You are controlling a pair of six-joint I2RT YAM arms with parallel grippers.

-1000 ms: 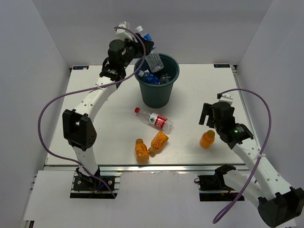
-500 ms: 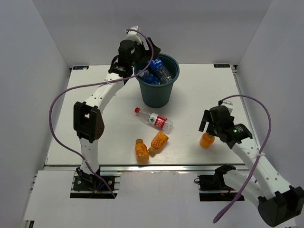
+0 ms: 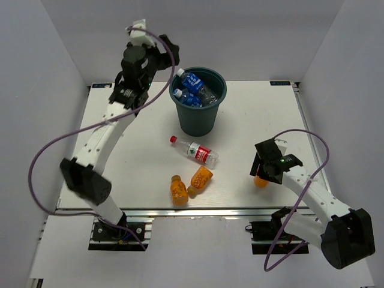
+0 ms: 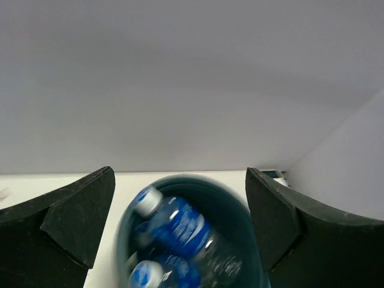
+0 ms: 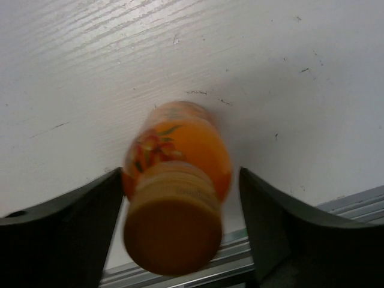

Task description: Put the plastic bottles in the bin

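Left gripper (image 4: 180, 204): raised in the upper left of the top view, just left of the bin (image 3: 198, 120). Jaws wide apart, nothing between them. The wrist view looks down past both fingers (image 4: 72, 219) into the bin mouth.

Bin: dark teal, upright, upper centre of the table (image 3: 132, 162). Blue-labelled bottles (image 3: 193, 81) lie inside, white caps up and to the left; the wrist view is blurred, so no exact count.

Right gripper (image 5: 180, 198): low at the table's lower right edge, jaws spread, straddling an orange bottle (image 5: 177, 174). The bottle stands on the table, cap toward the camera. Left-of-frame finger is at or against its side; right-of-frame finger shows a thin gap. Not clamped.

Loose on the table:
- clear bottle with red label (image 3: 198, 152), on its side, just below the bin, red cap to the upper left;
- two orange bottles (image 3: 178, 190) (image 3: 201, 177), lower centre, side by side and touching or nearly so.
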